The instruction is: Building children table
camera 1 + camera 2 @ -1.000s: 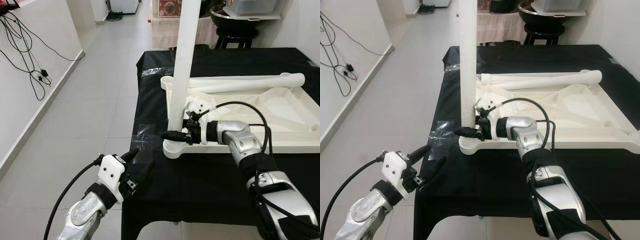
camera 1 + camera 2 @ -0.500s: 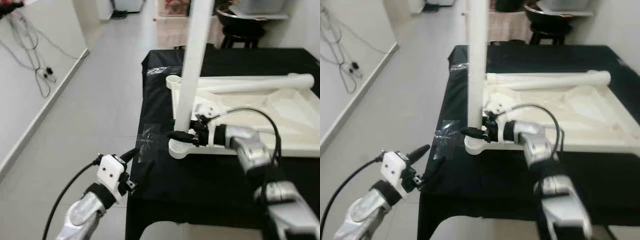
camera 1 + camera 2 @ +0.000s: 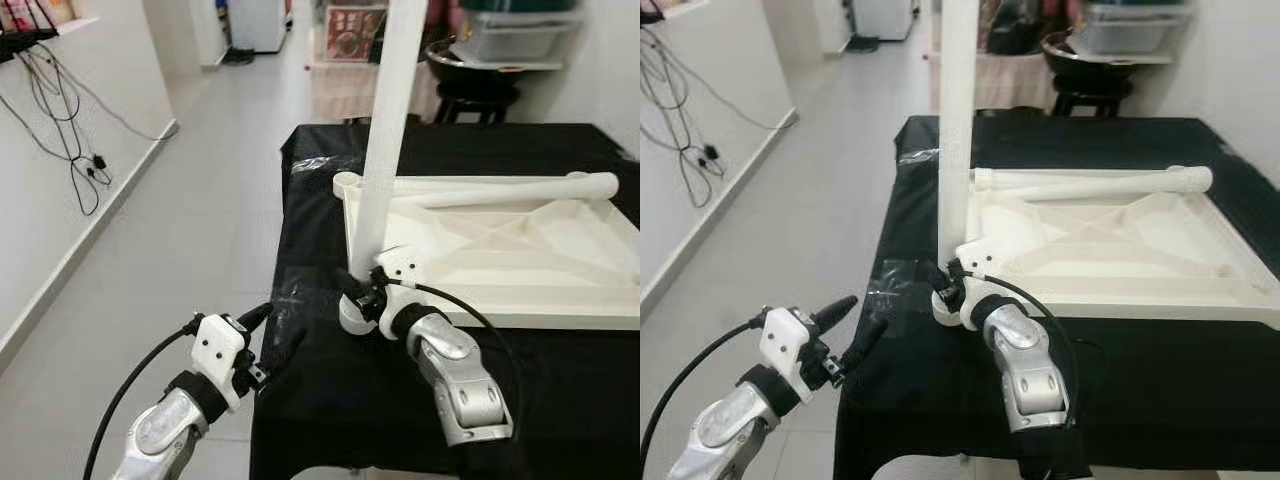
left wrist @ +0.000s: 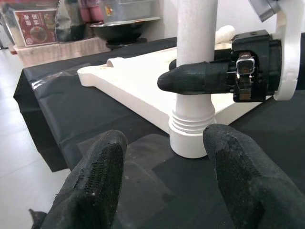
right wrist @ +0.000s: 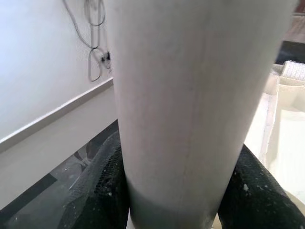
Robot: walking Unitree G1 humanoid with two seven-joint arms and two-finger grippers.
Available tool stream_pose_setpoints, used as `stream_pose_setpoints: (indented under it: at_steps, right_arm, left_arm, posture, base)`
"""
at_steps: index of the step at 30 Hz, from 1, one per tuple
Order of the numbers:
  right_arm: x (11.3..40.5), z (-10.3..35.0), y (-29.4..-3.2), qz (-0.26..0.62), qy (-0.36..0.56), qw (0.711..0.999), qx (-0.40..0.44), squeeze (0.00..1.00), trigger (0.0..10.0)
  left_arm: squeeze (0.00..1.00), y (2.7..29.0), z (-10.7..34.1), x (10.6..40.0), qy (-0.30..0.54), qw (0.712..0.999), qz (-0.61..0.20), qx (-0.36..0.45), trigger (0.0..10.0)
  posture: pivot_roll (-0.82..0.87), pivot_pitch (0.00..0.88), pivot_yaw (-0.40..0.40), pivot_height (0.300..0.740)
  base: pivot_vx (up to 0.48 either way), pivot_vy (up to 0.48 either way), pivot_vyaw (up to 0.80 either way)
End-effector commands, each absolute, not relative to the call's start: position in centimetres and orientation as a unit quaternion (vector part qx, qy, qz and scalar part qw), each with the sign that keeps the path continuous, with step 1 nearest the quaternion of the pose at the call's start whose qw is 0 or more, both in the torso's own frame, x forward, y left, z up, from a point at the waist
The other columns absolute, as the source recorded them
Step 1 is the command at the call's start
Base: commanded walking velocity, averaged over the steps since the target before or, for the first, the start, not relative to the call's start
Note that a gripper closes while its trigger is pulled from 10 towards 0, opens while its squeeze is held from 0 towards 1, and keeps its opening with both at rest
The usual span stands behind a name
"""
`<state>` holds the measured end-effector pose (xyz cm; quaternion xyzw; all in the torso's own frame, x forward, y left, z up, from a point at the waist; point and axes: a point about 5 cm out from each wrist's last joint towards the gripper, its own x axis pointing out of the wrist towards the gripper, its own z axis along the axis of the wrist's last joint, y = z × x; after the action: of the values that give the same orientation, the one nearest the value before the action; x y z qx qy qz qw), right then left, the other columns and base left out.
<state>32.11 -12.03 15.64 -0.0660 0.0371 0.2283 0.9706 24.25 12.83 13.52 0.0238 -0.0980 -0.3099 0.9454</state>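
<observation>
Tabletop (image 3: 520, 250) lies upside down on black cloth (image 3: 330, 370), so corner socket faces up. Leg (image 3: 385, 130) stands upright in near-left socket. Right gripper (image 3: 362, 293) clamped around leg base, likely to seat or twist it. Left gripper (image 3: 272, 335) fingers apart, off table edge, idle. Second leg (image 3: 500, 186) lies along far rim, likely next.
</observation>
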Motion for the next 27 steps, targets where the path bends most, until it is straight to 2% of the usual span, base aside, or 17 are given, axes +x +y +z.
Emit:
stream_pose_setpoints:
  at_steps: [1, 2, 3, 4, 5, 7, 8, 10, 11, 13, 16, 18, 23, 24, 27]
  right_arm:
    - [31.7, 12.9, -12.7, 0.233, 0.118, 0.963, -0.061, 0.00, 10.0]
    - [31.7, 12.9, -12.7, 0.233, 0.118, 0.963, -0.061, 0.00, 10.0]
    - [31.8, 13.8, -12.1, 0.260, 0.110, 0.958, -0.049, 1.00, 10.0]
    - [31.8, 13.8, -12.1, 0.260, 0.110, 0.958, -0.049, 1.00, 10.0]
    - [32.1, 15.2, -11.6, 0.297, 0.084, 0.950, -0.045, 1.00, 10.0]
    - [32.9, 18.1, -10.8, 0.401, 0.023, 0.914, -0.058, 1.00, 10.0]
    - [32.9, 18.1, -10.8, 0.401, 0.023, 0.914, -0.058, 1.00, 10.0]
    - [33.3, 19.3, -11.0, 0.479, 0.010, 0.875, -0.078, 1.00, 10.0]
    - [33.4, 19.2, -11.2, 0.528, 0.024, 0.842, -0.109, 0.00, 10.0]
    - [33.4, 18.9, -11.7, 0.575, 0.046, 0.805, -0.140, 0.00, 10.0]
    - [34.0, 19.2, -11.9, 0.577, 0.054, 0.804, -0.133, 0.00, 10.0]
    - [35.6, 19.8, -12.1, 0.568, 0.063, 0.813, -0.116, 0.00, 10.0]
    - [36.0, 20.0, -12.2, 0.564, 0.068, 0.815, -0.113, 0.00, 10.0]
    - [36.2, 20.1, -12.3, 0.568, 0.072, 0.813, -0.105, 0.00, 0.0]
    - [36.0, 20.2, -12.9, 0.577, 0.074, 0.808, -0.091, 0.00, 0.0]
  left_arm:
    - [0.00, 12.8, 13.3, 24.2, -0.098, 0.948, -0.300, 0.025, 10.0]
    - [0.00, 12.8, 13.3, 24.2, -0.098, 0.948, -0.300, 0.025, 10.0]
    - [0.00, 12.8, 13.3, 24.2, -0.098, 0.948, -0.301, 0.023, 10.0]
    - [0.00, 12.8, 13.3, 24.2, -0.098, 0.948, -0.301, 0.023, 10.0]
    - [0.00, 12.7, 13.2, 24.2, -0.097, 0.947, -0.304, 0.022, 10.0]
    - [0.00, 12.5, 13.2, 24.2, -0.096, 0.946, -0.310, 0.021, 10.0]
    - [0.00, 12.5, 13.2, 24.2, -0.096, 0.946, -0.310, 0.021, 10.0]
    - [0.00, 12.5, 13.3, 24.2, -0.097, 0.945, -0.312, 0.020, 10.0]
    - [0.00, 12.5, 13.3, 24.2, -0.098, 0.945, -0.312, 0.019, 10.0]
    - [0.00, 12.5, 13.3, 24.1, -0.098, 0.945, -0.311, 0.018, 10.0]
    - [0.00, 12.5, 13.3, 24.1, -0.098, 0.945, -0.311, 0.018, 10.0]
    - [0.00, 12.5, 13.3, 24.0, -0.099, 0.945, -0.311, 0.019, 10.0]
    - [0.00, 12.5, 13.3, 23.9, -0.099, 0.945, -0.311, 0.019, 10.0]
    - [0.00, 12.4, 13.4, 23.9, -0.100, 0.945, -0.311, 0.019, 10.0]
    - [0.00, 12.4, 13.4, 23.8, -0.100, 0.945, -0.310, 0.019, 10.0]
  posture:
    - [-0.09, 0.079, 0.008, 0.740]
    - [-0.09, 0.079, 0.008, 0.740]
    - [-0.09, 0.077, 0.010, 0.740]
    - [-0.09, 0.077, 0.010, 0.740]
    - [-0.09, 0.076, 0.013, 0.740]
    - [-0.09, 0.081, 0.015, 0.740]
    - [-0.09, 0.081, 0.015, 0.740]
    - [-0.09, 0.084, 0.021, 0.740]
    - [-0.08, 0.087, 0.021, 0.740]
    - [-0.08, 0.088, 0.020, 0.740]
    - [-0.07, 0.089, 0.019, 0.740]
    - [-0.07, 0.097, 0.014, 0.740]
    - [-0.07, 0.097, 0.014, 0.740]
    - [-0.06, 0.103, 0.012, 0.740]
    - [-0.06, 0.110, 0.010, 0.740]
  base:
    - [0.000, 0.000, 0.00]
    - [0.000, 0.000, 0.00]
    - [0.000, 0.000, 0.00]
    - [0.000, 0.000, 0.00]
    - [0.000, 0.000, 0.00]
    - [0.000, 0.000, 0.00]
    - [0.000, 0.000, 0.00]
    - [0.000, 0.000, 0.00]
    - [0.000, 0.000, 0.00]
    - [0.000, 0.000, 0.00]
    - [0.000, 0.000, 0.00]
    - [0.000, 0.000, 0.00]
    - [0.000, 0.000, 0.00]
    - [0.000, 0.000, 0.00]
    - [0.000, 0.000, 0.00]
